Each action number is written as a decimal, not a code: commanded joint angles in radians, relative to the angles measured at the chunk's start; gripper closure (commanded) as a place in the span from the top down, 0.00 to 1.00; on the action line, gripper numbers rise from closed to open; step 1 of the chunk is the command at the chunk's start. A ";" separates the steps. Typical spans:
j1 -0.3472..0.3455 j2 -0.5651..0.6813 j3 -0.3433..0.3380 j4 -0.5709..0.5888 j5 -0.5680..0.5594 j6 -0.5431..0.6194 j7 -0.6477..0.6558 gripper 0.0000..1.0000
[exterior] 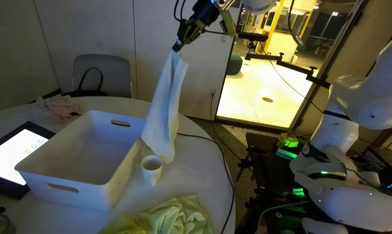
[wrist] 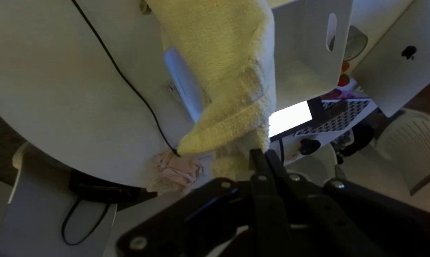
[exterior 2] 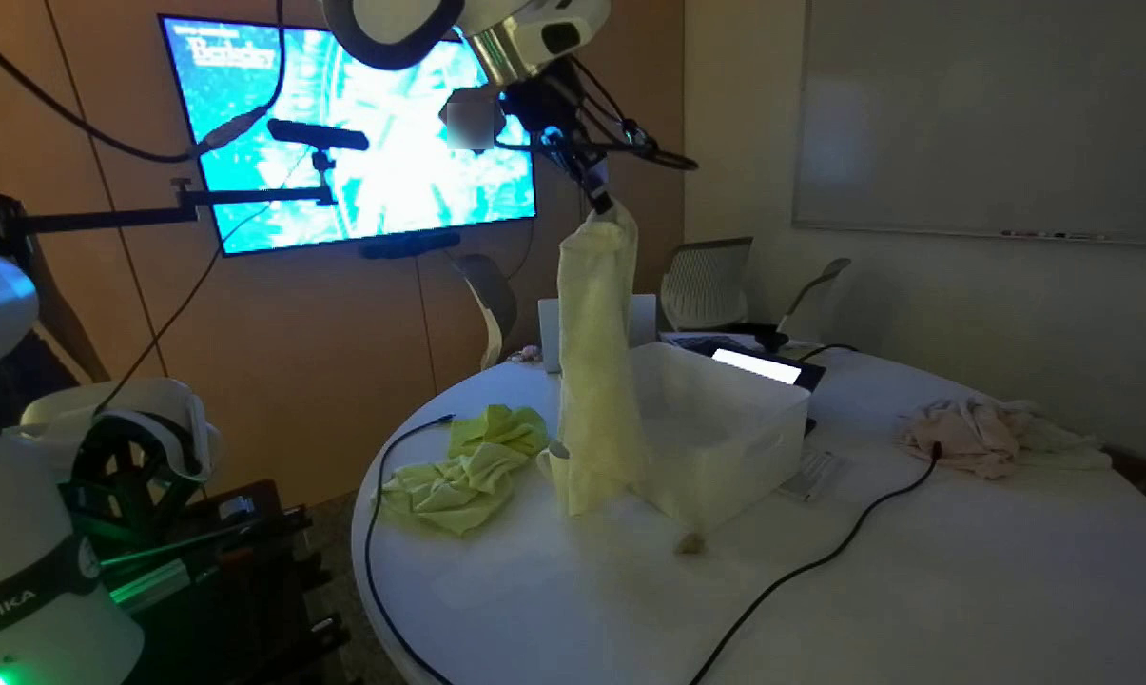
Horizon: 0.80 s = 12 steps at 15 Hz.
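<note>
My gripper point(exterior: 176, 47) is high above the round table, its fingers shut on the top end of a pale, yellowish towel point(exterior 2: 599, 371). The towel hangs down in long folds in both exterior views. Its lower end reaches down beside a white mug point(exterior: 152, 174) and the side of a large white bin point(exterior: 78, 195); whether it touches either one I cannot tell. In the wrist view the black fingertips point(wrist: 256, 157) are pressed close together at the edge of the towel point(wrist: 232, 46), which covers part of the bin point(wrist: 307, 71). No cloth shows inside the bin in an exterior view.
Crumpled yellow-green cloths point(exterior 2: 477, 466) lie on the table near the mug. A peach and white cloth heap point(exterior 2: 972, 438) is across from them. A lit tablet point(exterior: 13, 156) and a laptop point(wrist: 400, 60) stand by the bin. Black cables point(exterior 2: 820, 561) run over the table.
</note>
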<state>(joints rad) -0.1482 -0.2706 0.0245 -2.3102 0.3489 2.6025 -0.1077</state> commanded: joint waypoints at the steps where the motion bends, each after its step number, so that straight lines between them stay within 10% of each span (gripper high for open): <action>1: 0.019 -0.061 -0.017 0.025 -0.086 -0.002 0.191 0.01; 12: -0.006 -0.045 0.008 0.143 -0.226 0.004 0.510 0.01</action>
<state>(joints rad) -0.1498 -0.3395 0.0231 -2.2220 0.1559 2.6162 0.3418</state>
